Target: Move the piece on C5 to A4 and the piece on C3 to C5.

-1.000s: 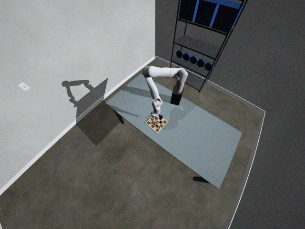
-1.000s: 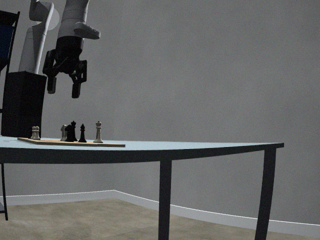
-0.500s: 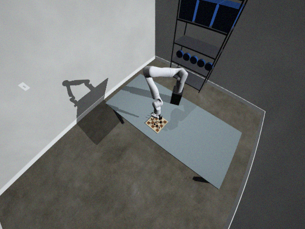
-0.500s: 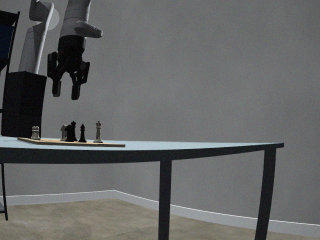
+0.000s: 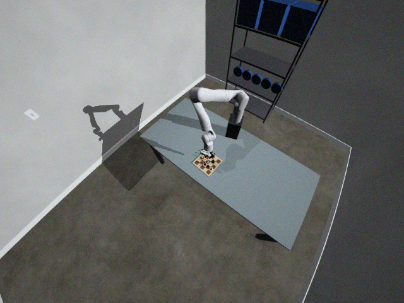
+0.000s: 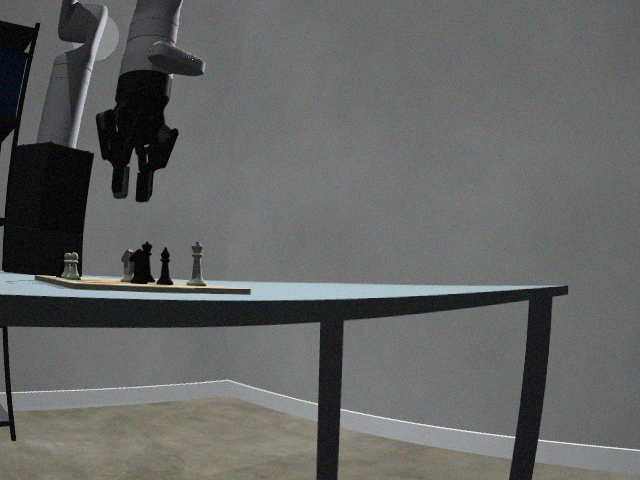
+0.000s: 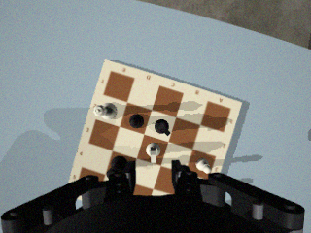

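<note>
Six chess pieces are seen on the chessboard (image 5: 208, 175) (image 6: 227, 290) (image 7: 233, 109) in the wrist view. C3 is occupied by a white knight (image 6: 127, 265) (image 7: 154, 149), upright, while a white king (image 6: 196, 264) (image 7: 108, 111) is placed on E2. Black pieces are seen on D2, C2 and D4, and a small white piece (image 7: 203, 166) on A3. C5 and A4 are partly hidden by the end effector (image 5: 211, 154) (image 6: 132, 194) (image 7: 154, 170), so their contents cannot be told. Its fingers are held partway apart above the board, with nothing gripped. The board is carried by the bench (image 5: 261, 182) (image 6: 413, 290) (image 7: 49, 63).

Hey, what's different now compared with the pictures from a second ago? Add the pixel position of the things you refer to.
The black two-finger gripper (image 5: 211, 155) (image 6: 131, 198) (image 7: 154, 170) came down slightly and its fingers drew closer together, with a gap left between them. Nothing was taken hold of or let go. The black and white chess pieces (image 5: 213, 161) (image 6: 196, 266) (image 7: 136, 120) and checkered wooden board (image 5: 208, 175) (image 6: 206, 289) (image 7: 169, 98) look unmoved.
</note>
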Robot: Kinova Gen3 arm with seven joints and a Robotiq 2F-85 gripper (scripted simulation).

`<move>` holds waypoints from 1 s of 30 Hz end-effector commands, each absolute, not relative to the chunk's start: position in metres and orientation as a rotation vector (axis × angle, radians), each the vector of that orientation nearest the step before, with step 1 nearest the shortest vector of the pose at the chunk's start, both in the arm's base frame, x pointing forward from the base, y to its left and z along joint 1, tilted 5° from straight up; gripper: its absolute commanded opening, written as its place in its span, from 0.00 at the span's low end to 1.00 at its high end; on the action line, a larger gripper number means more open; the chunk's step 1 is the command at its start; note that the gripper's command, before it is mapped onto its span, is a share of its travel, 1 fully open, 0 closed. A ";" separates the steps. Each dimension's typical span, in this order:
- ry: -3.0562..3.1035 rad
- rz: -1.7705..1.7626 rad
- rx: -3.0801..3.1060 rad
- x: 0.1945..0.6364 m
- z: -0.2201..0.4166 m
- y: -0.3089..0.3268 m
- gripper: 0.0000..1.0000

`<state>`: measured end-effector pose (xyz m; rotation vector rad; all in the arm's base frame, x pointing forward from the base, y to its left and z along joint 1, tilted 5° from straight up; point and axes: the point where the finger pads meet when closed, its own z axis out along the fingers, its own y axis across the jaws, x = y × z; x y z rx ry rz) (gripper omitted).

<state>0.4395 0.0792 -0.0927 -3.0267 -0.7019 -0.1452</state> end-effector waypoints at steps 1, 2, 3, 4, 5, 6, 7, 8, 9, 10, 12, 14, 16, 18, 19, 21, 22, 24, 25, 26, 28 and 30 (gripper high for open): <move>-0.702 -0.148 -3.027 0.440 -0.092 0.079 0.37; -0.702 -0.148 -3.027 0.440 -0.092 0.079 0.37; -0.702 -0.148 -3.027 0.440 -0.092 0.079 0.37; -0.702 -0.148 -3.027 0.440 -0.092 0.079 0.37; -0.702 -0.148 -3.027 0.440 -0.092 0.079 0.37; -0.702 -0.148 -3.027 0.440 -0.092 0.079 0.37; -0.702 -0.148 -3.027 0.440 -0.092 0.079 0.37; -0.702 -0.148 -3.027 0.440 -0.092 0.079 0.37; -0.702 -0.148 -3.027 0.440 -0.092 0.079 0.37; -0.702 -0.148 -3.027 0.440 -0.092 0.079 0.37; -0.702 -0.148 -3.027 0.440 -0.092 0.079 0.37; -0.702 -0.148 -3.027 0.440 -0.092 0.079 0.37; -0.702 -0.147 -3.027 0.440 -0.092 0.079 0.37; -0.701 -0.147 -3.027 0.440 -0.092 0.079 0.37; -0.700 -0.146 -3.028 0.440 -0.092 0.079 0.37; -0.698 -0.145 -3.028 0.440 -0.093 0.079 0.37; -0.697 -0.144 -3.029 0.440 -0.093 0.079 0.37; -0.694 -0.142 -3.030 0.440 -0.094 0.079 0.37; -0.692 -0.140 -3.030 0.440 -0.094 0.079 0.37; -0.690 -0.139 -3.031 0.440 -0.095 0.079 0.37; -0.690 -0.139 -3.031 0.440 -0.095 0.079 0.37; -0.685 -0.135 -3.033 0.440 -0.096 0.079 0.37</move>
